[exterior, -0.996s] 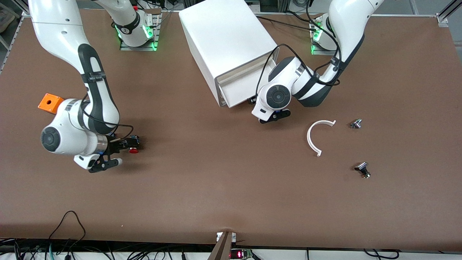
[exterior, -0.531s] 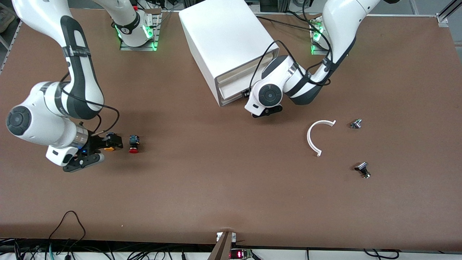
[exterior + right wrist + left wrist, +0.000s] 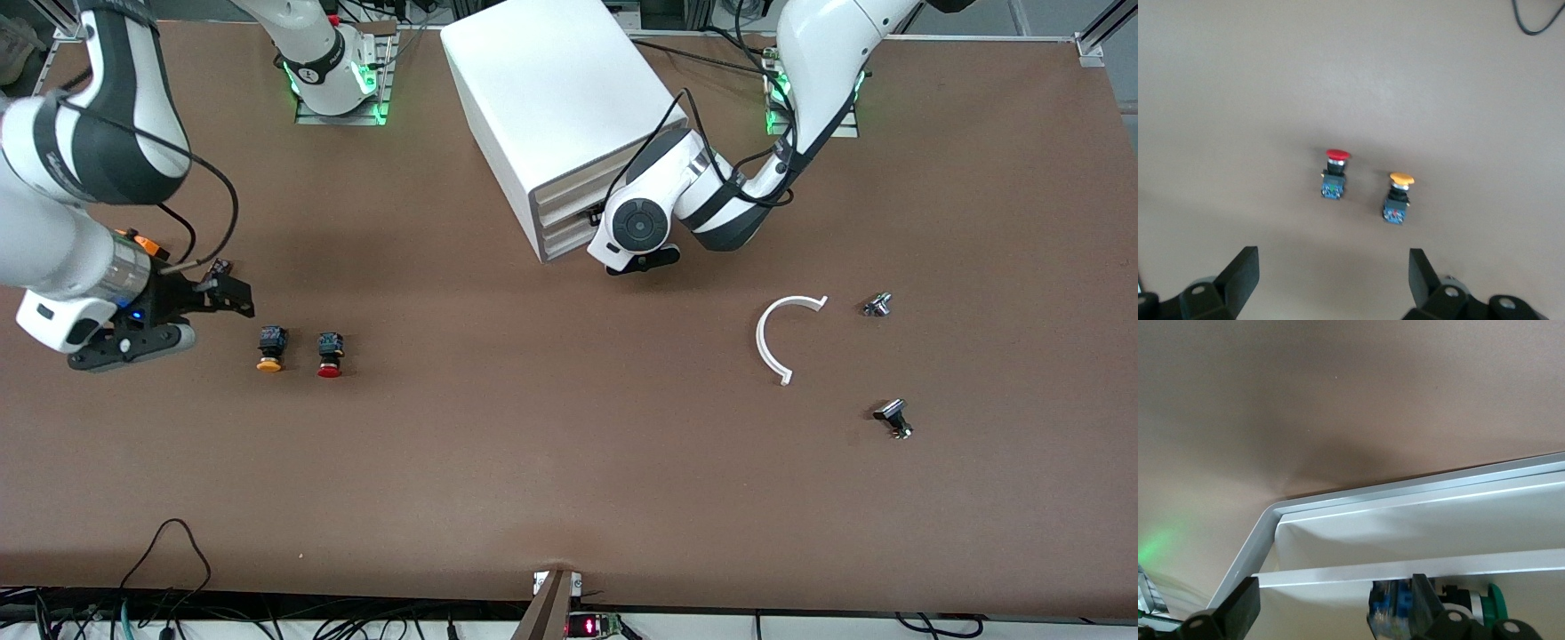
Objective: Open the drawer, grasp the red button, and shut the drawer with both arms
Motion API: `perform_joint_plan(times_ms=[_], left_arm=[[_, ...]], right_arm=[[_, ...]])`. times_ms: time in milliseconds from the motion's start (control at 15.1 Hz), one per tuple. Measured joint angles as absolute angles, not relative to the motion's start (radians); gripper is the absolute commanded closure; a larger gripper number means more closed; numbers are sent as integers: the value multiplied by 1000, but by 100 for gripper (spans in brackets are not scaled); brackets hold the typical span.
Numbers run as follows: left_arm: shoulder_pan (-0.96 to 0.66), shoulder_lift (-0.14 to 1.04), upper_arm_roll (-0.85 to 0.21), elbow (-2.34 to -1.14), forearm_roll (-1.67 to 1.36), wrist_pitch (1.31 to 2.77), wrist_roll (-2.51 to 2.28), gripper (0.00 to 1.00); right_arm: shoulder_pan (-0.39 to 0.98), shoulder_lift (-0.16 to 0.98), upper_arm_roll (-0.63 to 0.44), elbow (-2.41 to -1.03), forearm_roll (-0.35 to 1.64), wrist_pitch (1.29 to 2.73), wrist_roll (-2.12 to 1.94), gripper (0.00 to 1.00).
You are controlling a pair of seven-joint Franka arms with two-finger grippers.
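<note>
The red-capped button (image 3: 330,353) (image 3: 1335,175) lies on the brown table toward the right arm's end, beside a yellow-orange one (image 3: 270,348) (image 3: 1398,199). My right gripper (image 3: 218,320) (image 3: 1331,277) hangs open and empty above the table, apart from both buttons. The white cabinet (image 3: 551,89) stands at the table's middle. Its drawer (image 3: 569,191) looks pushed in, nearly level with the other fronts. My left gripper (image 3: 597,222) (image 3: 1335,603) is open right at the drawer fronts, a drawer's white rim (image 3: 1405,570) lying across its fingers.
An orange box (image 3: 142,242) peeks out from under the right arm. Toward the left arm's end lie a white curved strip (image 3: 766,342) and two small metal parts (image 3: 877,305) (image 3: 893,416). A blue-and-green part (image 3: 1391,607) shows beside one left finger.
The left arm pushed the open drawer into the cabinet. The right gripper rose and drew away from the red button toward its end of the table, uncovering the yellow-orange button.
</note>
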State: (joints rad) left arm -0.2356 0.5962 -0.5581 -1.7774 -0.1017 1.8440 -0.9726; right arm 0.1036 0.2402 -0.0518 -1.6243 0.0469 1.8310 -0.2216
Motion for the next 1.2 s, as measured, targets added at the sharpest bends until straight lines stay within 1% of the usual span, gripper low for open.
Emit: perform_joint_plan(times_ms=[133, 266, 465, 797, 996, 1196], left_arm=[[-233, 596, -558, -1775, -102, 1841, -973, 0], [-222, 595, -553, -1765, -102, 1827, -973, 0], [-150, 587, -548, -1731, -79, 1801, -950, 0], [-19, 569, -547, -1620, 36, 1692, -832, 0], [-9, 561, -548, -1531, 145, 1626, -816, 0], [-3, 523, -549, -1476, 174, 1583, -794, 0]], right_arm=[[67, 204, -16, -1624, 29, 1793, -199, 1], [41, 164, -3, -1624, 26, 1748, -154, 1], [-11, 94, 30, -1623, 25, 1692, -128, 1], [-33, 0, 56, -1625, 25, 1624, -88, 1], [-34, -18, 57, -1625, 24, 1620, -83, 1], [-34, -27, 57, -1625, 24, 1598, -44, 1]])
